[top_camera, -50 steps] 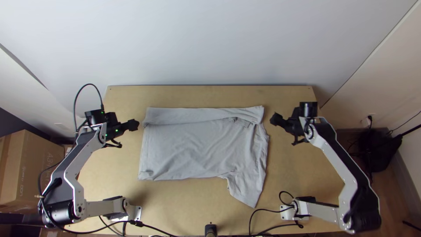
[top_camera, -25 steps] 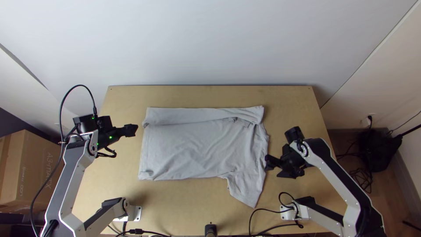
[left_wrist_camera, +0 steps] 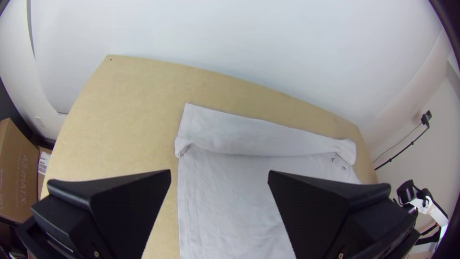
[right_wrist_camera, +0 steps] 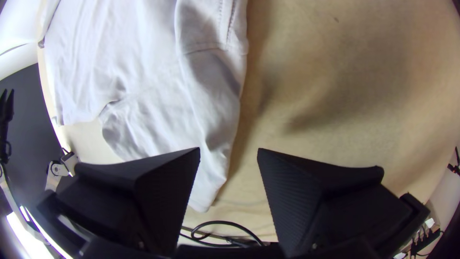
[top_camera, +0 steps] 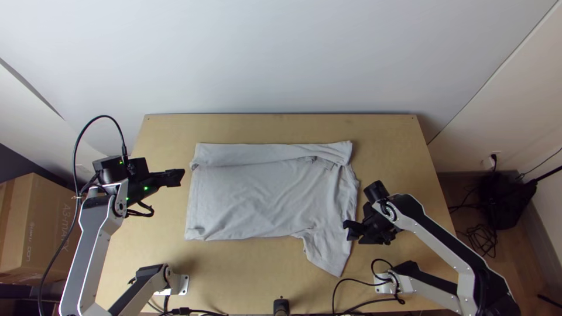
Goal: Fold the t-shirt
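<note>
Light wood worktop (top_camera: 234,269) spreads before you, the grey t-shirt (top_camera: 263,202) lying across its middle, its far edge folded over in a strip. Your right arm slants inward, its gripper (top_camera: 349,230) tipped down at the near sleeve's outer edge, fingers apart. Your left arm is raised, its gripper (top_camera: 180,177) pointing inward just beside the shirt's left end, fingers apart too.

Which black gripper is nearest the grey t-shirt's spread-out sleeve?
The right gripper, at the outer edge of that sleeve; the left gripper is by the hem instead.
</note>
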